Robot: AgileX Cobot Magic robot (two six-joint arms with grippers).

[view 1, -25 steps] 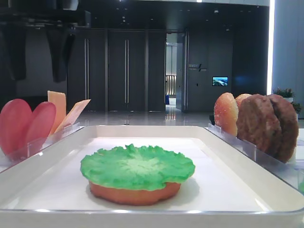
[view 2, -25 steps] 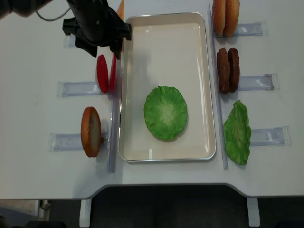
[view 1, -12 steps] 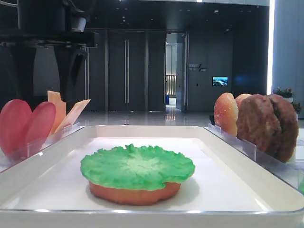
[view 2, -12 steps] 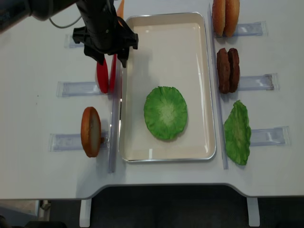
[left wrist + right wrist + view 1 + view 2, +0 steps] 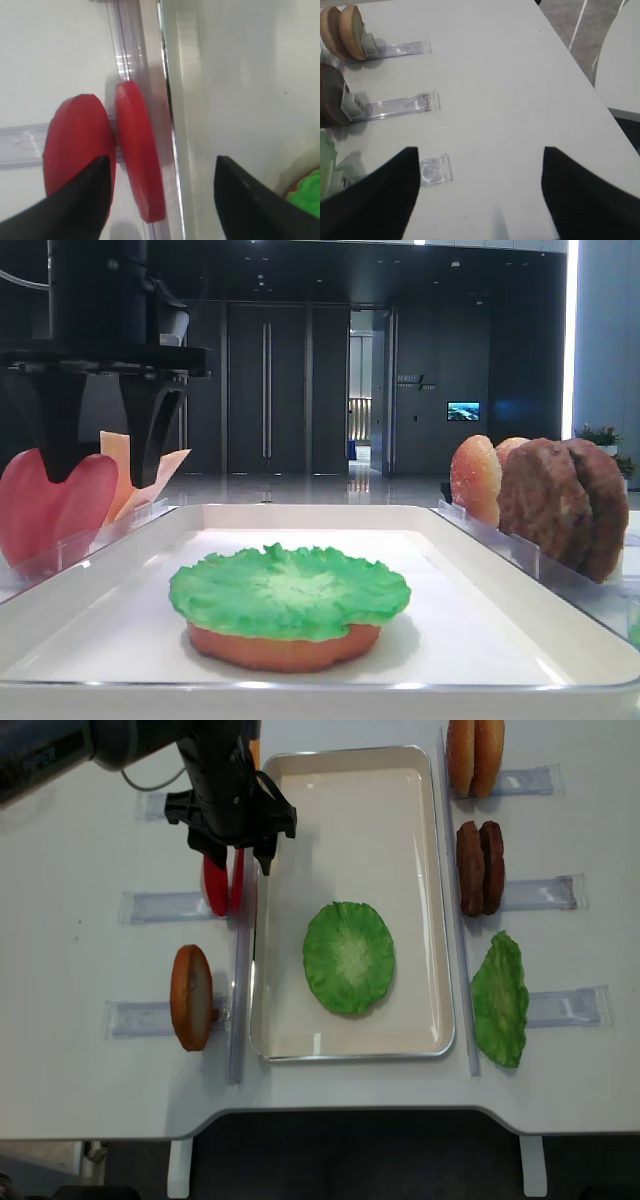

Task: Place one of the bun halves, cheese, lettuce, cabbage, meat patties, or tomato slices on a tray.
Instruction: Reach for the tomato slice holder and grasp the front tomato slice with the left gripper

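White worktop [image 5: 90, 1110] is carrying the white tray [image 5: 350, 775] in the middle, clear holders [image 5: 160, 906] lined up on both sides. Lettuce [image 5: 348, 957] is lying flat in the tray on top of a bun half [image 5: 285, 648].

Left gripper [image 5: 240, 853] is hanging over the two tomato slices [image 5: 135, 165], which are standing on edge in their holder just beside the tray's left rim. Its fingers [image 5: 240, 200] are standing wide apart, straddling the slice nearer the tray; one finger is overlapping the outer slice in the wrist view, and nothing is gripped.

Cheese [image 5: 130, 480] is standing behind the slices. One more bun half [image 5: 190, 997] is sitting on edge in the lower left holder. Right side: two buns [image 5: 473, 757], two meat patties [image 5: 481, 867], a second green leaf [image 5: 500, 998].

Right gripper [image 5: 480, 200] is sitting off to the side over bare worktop, fingers spread wide and empty.
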